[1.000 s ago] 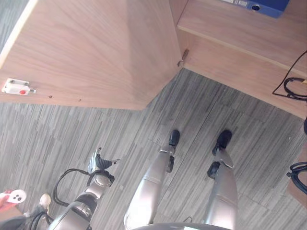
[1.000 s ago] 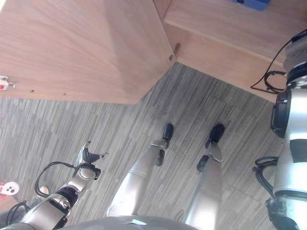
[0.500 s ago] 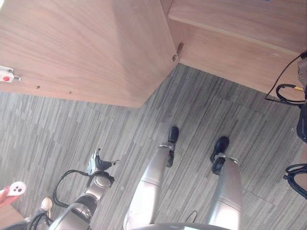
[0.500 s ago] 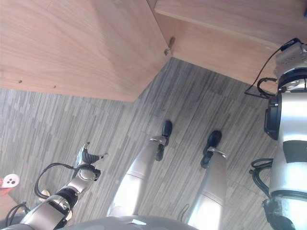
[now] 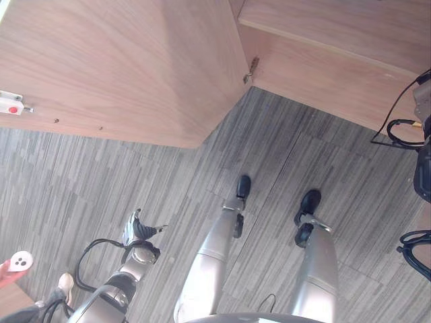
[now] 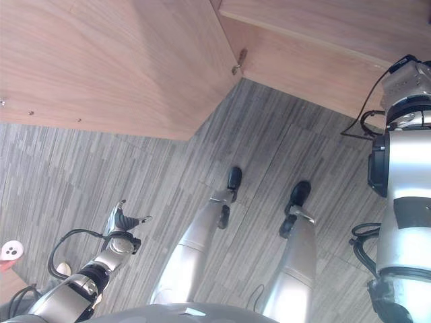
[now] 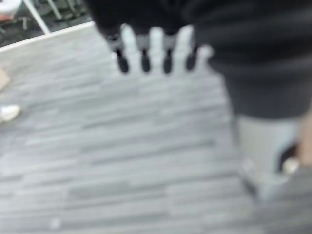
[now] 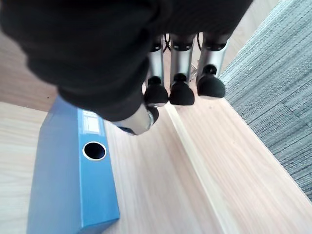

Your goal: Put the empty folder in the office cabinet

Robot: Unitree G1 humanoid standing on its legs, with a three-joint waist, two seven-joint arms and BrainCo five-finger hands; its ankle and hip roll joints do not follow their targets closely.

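Observation:
A blue ring-binder folder (image 8: 73, 170) lies flat on the light wooden shelf (image 8: 204, 165) of the office cabinet, its spine hole facing the right wrist camera. Just above it hangs my right hand (image 8: 183, 90), nearly closed, with its dark fingertips over the shelf board. Its thumb (image 8: 141, 119) ends by the folder's far edge and grips nothing. That arm (image 6: 404, 168) rises along the right side of the right eye view. Low at my left side hangs my left hand (image 5: 137, 229), open and empty, its fingers (image 7: 156, 48) straight above the carpet.
The cabinet's open door (image 5: 121, 67) slants across the upper left, with a white latch (image 5: 12, 104) on it. The cabinet's lower shelf (image 5: 337, 33) is at the upper right. A person's hand with a white remote (image 5: 19, 261) and a shoe (image 5: 65, 284) show at lower left. Grey striped carpet (image 5: 81, 175) lies below.
The head camera has tipped down a little, so the shelf with the blue folder has slid off the top. My right arm reaches further in at the right edge. The left hand has stayed put.

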